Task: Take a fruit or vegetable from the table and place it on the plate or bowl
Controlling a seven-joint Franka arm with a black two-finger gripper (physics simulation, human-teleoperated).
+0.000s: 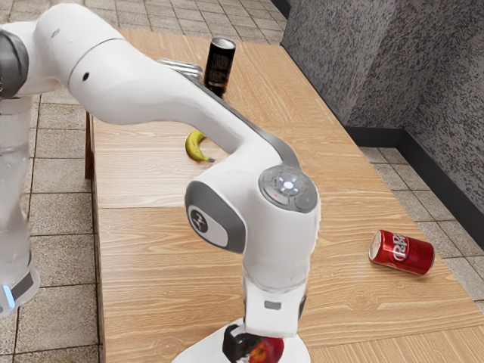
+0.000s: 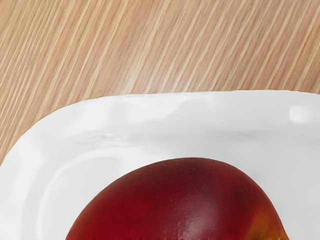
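Wrist view: glossy, rounded dark-red fruit (image 2: 175,205) over smooth white round-cornered plate (image 2: 150,125); woodgrain table (image 2: 125,45). Gripper (image 1: 257,349) clasps fruit.

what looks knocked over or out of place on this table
The red soda can lies on its side on the table, near the edge at the exterior view's right, while the black can at the far end stands upright. No spill shows around it.

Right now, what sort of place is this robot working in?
Probably a simulated dining corner: a wooden table on a tiled floor beside speckled grey walls, with a banana and a red soda can on it.
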